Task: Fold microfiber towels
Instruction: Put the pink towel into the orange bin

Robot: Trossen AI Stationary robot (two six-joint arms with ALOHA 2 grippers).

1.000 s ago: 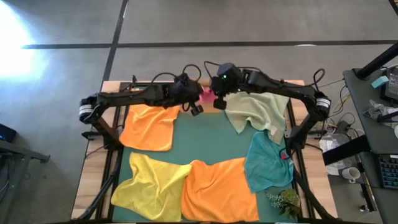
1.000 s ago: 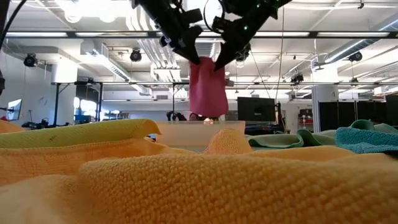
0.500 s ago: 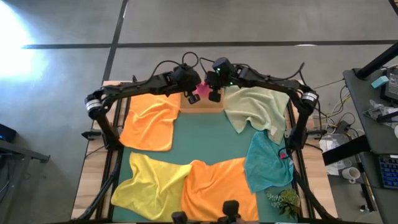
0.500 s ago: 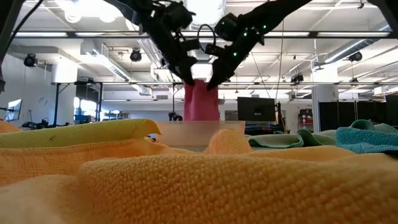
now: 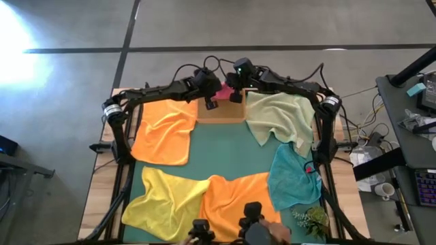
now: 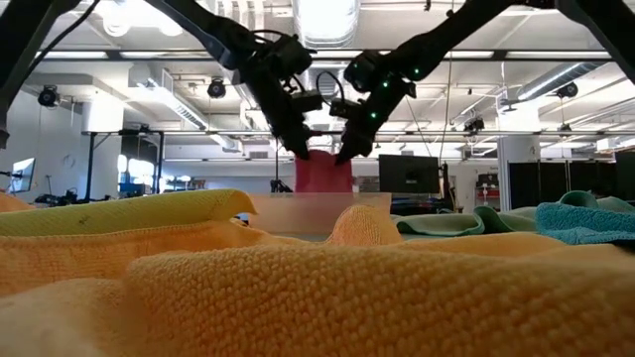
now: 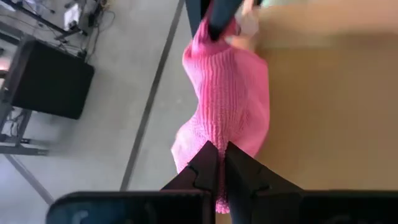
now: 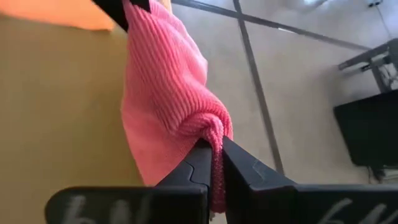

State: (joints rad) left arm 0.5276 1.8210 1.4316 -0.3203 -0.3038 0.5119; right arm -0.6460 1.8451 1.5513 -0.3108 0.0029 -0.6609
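Pinching pink towel (image 6: 322, 171) w/ both claws, left (image 7: 217, 163) & right (image 8: 213, 154), over tray (image 5: 220, 113).

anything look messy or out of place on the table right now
Somewhat. The yellow towel and the near orange towel lie rumpled and overlapping, and the teal towel is bunched. The hot pink towel hangs pinched between the left gripper and right gripper over the wooden tray.

Both arms reach in toward the far middle of the table, wrists angled down and nearly meeting. The left gripper (image 5: 210, 103) and the right gripper (image 5: 236, 96) hang close together, each with its fingers pinched tight on cloth.
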